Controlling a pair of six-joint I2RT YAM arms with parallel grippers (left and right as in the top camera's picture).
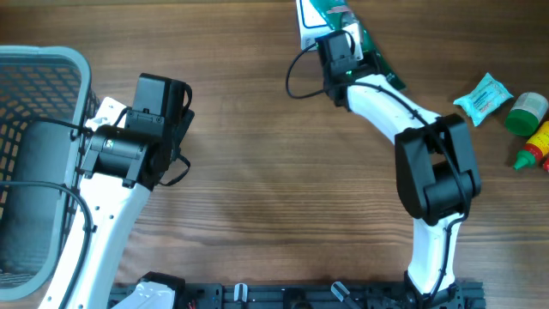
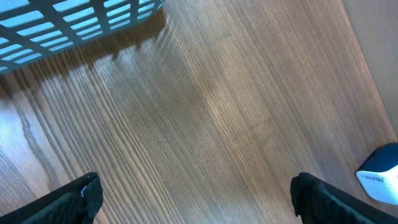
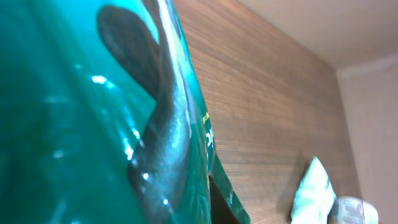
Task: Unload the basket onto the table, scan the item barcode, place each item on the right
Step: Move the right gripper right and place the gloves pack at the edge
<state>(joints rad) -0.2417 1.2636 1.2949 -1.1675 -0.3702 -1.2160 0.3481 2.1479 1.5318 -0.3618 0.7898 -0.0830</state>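
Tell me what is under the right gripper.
A glossy green packet, with the right gripper and its jaws shut on it. The gripper covers the packet's middle; both ends stick out. No barcode is visible.

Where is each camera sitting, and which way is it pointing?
Overhead: above the table, looking straight down; left arm and right arm show.
Left wrist: facing down at wood and the basket; its open fingertips show.
Right wrist: close against the green package, facing along the table; one finger shows.
Shared: the light blue packet, overhead and right wrist.
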